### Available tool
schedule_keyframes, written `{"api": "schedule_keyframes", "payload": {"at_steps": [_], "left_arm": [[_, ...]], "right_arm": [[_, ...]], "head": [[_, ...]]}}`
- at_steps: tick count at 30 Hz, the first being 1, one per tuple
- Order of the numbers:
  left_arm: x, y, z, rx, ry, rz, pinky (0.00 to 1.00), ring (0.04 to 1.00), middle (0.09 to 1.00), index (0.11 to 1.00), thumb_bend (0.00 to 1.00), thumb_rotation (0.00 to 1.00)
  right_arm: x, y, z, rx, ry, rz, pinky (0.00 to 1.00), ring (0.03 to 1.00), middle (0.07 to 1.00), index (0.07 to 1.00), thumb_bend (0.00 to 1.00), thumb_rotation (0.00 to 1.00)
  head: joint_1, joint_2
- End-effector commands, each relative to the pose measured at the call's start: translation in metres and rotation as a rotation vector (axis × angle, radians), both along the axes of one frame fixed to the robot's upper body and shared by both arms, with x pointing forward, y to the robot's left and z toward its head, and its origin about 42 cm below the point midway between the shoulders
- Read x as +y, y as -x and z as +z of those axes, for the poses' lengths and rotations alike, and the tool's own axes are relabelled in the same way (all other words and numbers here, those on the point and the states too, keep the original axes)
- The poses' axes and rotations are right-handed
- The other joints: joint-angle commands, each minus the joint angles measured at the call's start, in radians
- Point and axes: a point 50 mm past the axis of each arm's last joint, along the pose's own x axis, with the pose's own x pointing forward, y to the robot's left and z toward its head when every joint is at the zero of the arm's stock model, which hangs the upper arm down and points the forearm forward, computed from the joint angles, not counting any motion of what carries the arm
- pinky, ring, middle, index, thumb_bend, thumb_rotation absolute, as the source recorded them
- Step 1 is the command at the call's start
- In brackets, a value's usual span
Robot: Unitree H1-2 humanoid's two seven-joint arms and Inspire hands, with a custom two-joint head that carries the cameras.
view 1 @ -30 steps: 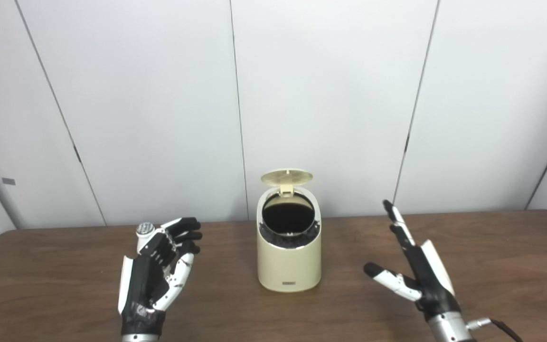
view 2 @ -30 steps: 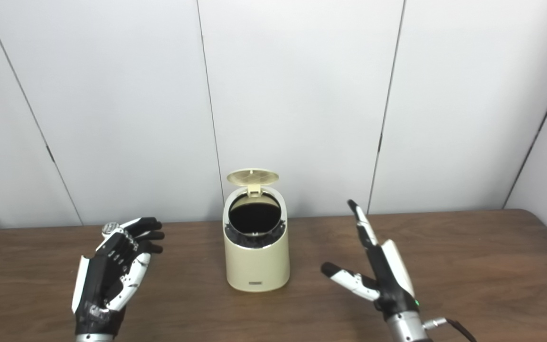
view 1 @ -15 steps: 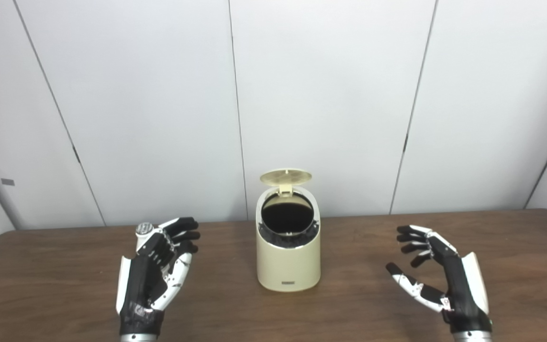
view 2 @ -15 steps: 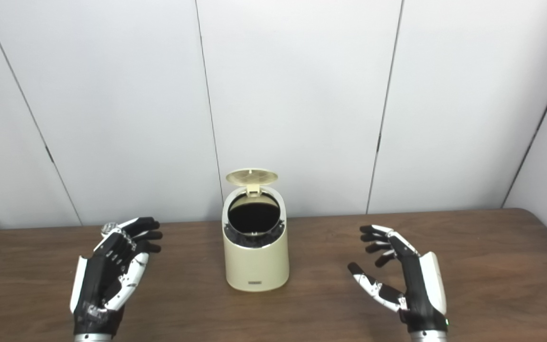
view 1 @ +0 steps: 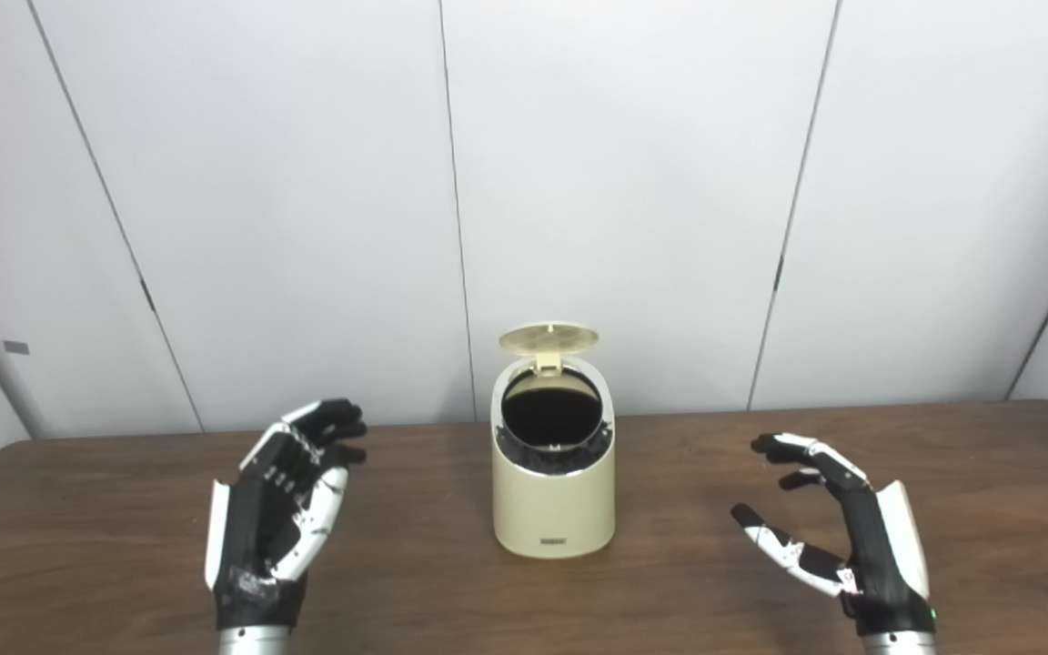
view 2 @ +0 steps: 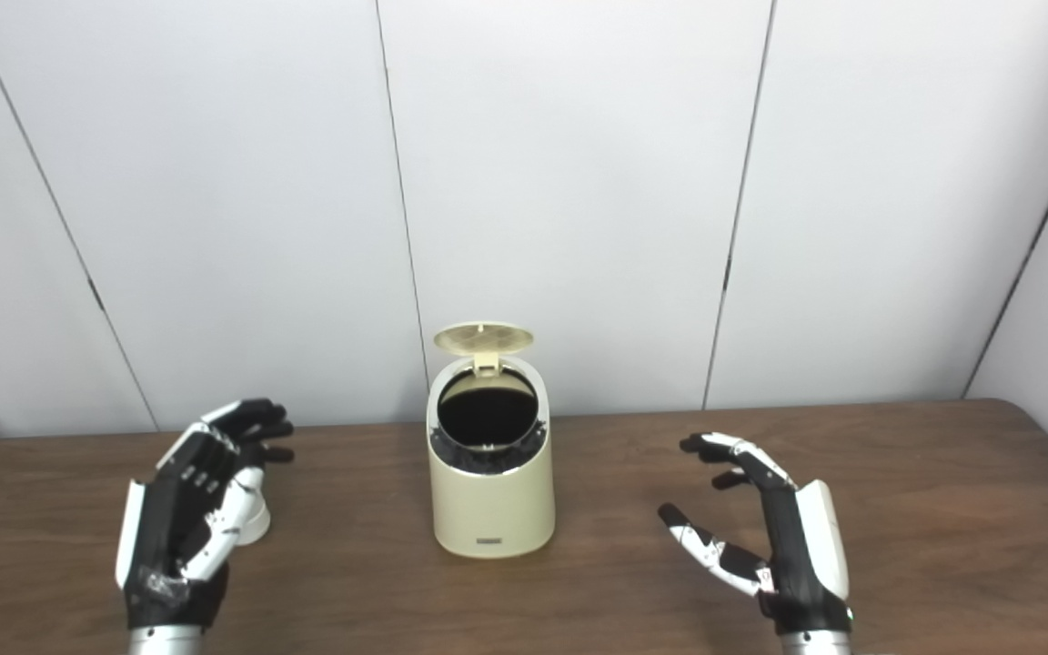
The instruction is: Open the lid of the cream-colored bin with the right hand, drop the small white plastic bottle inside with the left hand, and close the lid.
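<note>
Nearest, both arms come up from the bottom edge over the brown table (view 1: 670, 591). The left hand (view 2: 187, 514) stands with its back to the left, fingers curved and somewhat apart. The white bottle (view 2: 251, 518) stands on the table just behind its palm, mostly hidden; whether the fingers touch it cannot be told, nor whether the hand grips it. The right hand (view 1: 838, 528) hovers low over the table, fingers spread and holding nothing, well apart from the bin.

Farther back, at the table's middle, the cream bin (view 1: 553, 496) stands upright. Its lid (view 1: 549, 338) is tipped up at the rear hinge and the dark mouth is uncovered.

So the opening looks done, and the step in hand is picking up the bottle. Next the left hand must close firmly round it, lift it above the rim, carry it rightward over the mouth and release it, without knocking the raised lid.
</note>
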Motion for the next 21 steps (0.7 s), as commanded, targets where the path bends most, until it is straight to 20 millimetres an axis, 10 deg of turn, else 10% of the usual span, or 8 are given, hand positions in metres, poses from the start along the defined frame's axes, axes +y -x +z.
{"api": "schedule_keyframes", "payload": {"at_steps": [1, 6, 11, 21], "left_arm": [[0.005, -0.007, 0.045, -0.143, -0.018, -0.016, 0.58, 0.669, 0.692, 0.682, 0.36, 0.37], [0.030, -0.006, 0.095, -0.214, -0.133, 0.064, 0.64, 0.739, 0.752, 0.726, 0.55, 0.58], [0.064, -0.002, 0.118, -0.210, -0.166, 0.178, 0.65, 0.750, 0.760, 0.738, 0.48, 0.71], [0.111, 0.007, 0.078, -0.070, -0.135, 0.373, 0.62, 0.723, 0.735, 0.714, 0.45, 0.50]], "right_arm": [[-0.001, -0.006, 0.017, -0.063, 0.012, 0.007, 0.56, 0.694, 0.724, 0.665, 0.31, 0.14], [-0.005, -0.008, 0.014, -0.057, -0.017, 0.029, 0.56, 0.692, 0.730, 0.672, 0.33, 0.05], [-0.010, -0.009, 0.013, -0.053, -0.018, 0.028, 0.56, 0.698, 0.733, 0.677, 0.32, 0.02], [-0.032, -0.011, 0.006, -0.060, 0.004, 0.028, 0.57, 0.697, 0.729, 0.662, 0.32, 0.00]], "head": [[0.007, 0.001], [0.021, -0.005], [0.047, -0.008], [0.152, -0.009]]}}
